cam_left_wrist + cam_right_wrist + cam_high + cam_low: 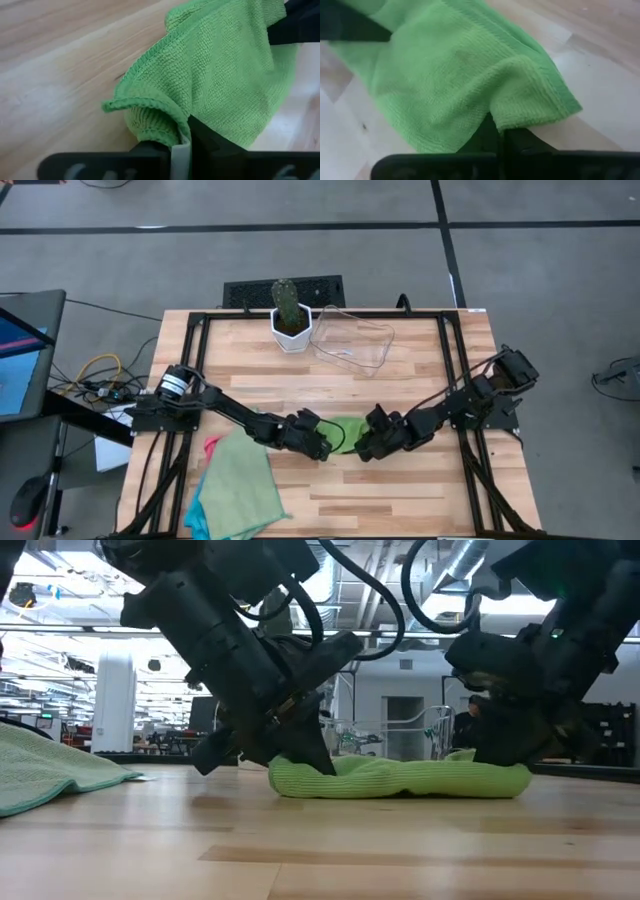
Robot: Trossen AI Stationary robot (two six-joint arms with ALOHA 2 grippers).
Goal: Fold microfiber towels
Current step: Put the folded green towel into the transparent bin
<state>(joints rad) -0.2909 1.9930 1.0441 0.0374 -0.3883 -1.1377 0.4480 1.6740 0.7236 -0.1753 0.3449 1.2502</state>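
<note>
The left wrist view shows the left gripper (182, 150) with its jaws clamped together on a folded corner of the bright green towel (220, 70), at the bottom centre of the frame; the cloth spreads from there toward the upper right over the wooden table (55, 75). In the right wrist view the right gripper (500, 137) has its jaws closed on the opposite corner of the same towel, at the bottom centre, and the cloth runs to the upper left. In the low view the towel lies bunched on the table in the middle of the frame, with one gripper pressing at each end. In the high view both grippers meet at the centre of the frame, slightly below the middle, with the green towel between them. At the lower left of this frame a pile of other towels (240, 485) rests near the table edge: a light green one on top, turquoise and pink edges under it. At the upper centre stand a potted cactus (290, 315) and, just beside it on the right, a clear plastic tray (355, 340).
</note>
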